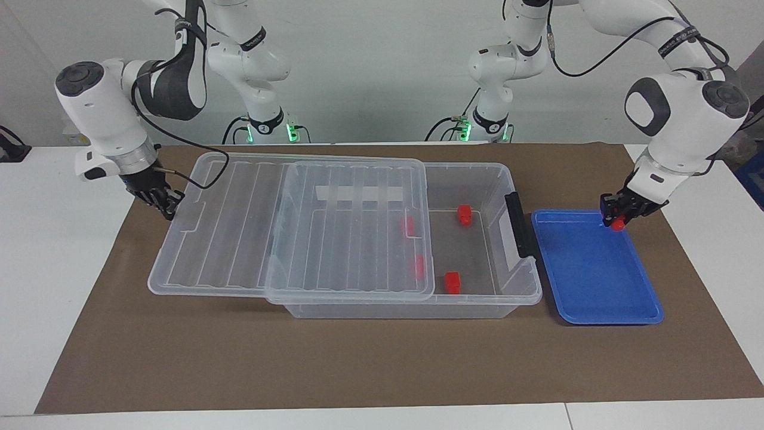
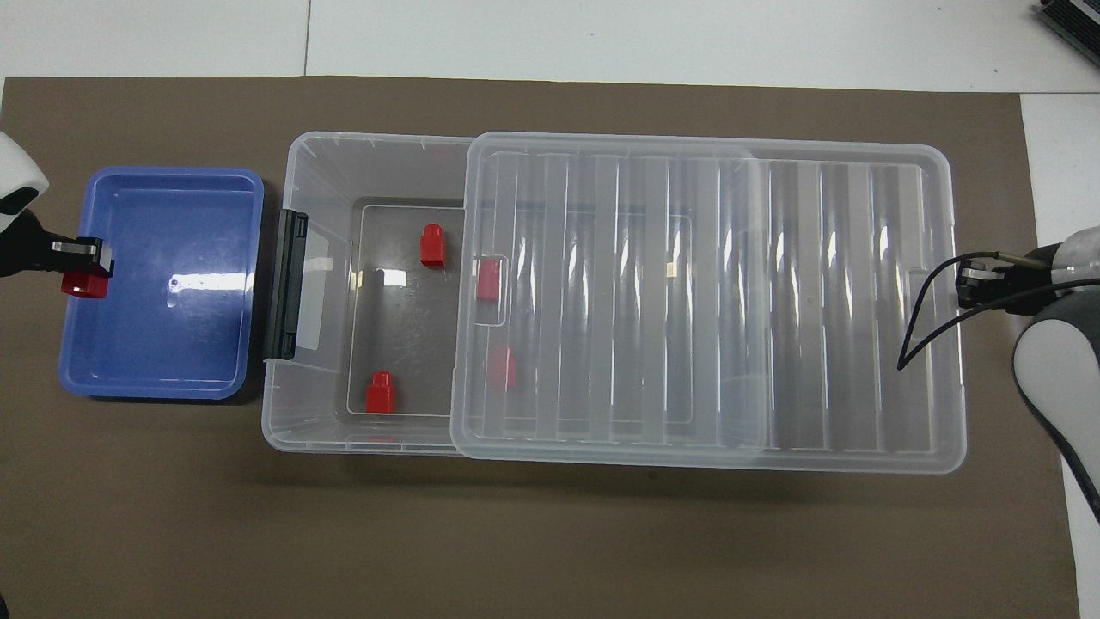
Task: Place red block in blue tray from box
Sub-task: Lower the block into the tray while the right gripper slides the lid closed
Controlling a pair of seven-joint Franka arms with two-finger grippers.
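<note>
My left gripper (image 1: 617, 218) is shut on a red block (image 1: 618, 225) and holds it over the blue tray (image 1: 597, 280), at the tray's rim toward the left arm's end. In the overhead view the held block (image 2: 84, 283) sits over that rim of the tray (image 2: 163, 344). The clear box (image 1: 525, 280) stands beside the tray, its lid (image 1: 298, 227) slid toward the right arm's end. Two red blocks (image 1: 464, 214) (image 1: 452, 282) lie in the open part. Two more (image 1: 407, 226) (image 1: 419, 267) show through the lid. My right gripper (image 1: 160, 200) is beside the lid's outer edge.
A black latch (image 1: 519, 224) sits on the box's end wall next to the tray. Brown paper (image 1: 358, 358) covers the table under everything. A cable loops from the right wrist over the lid's outer edge.
</note>
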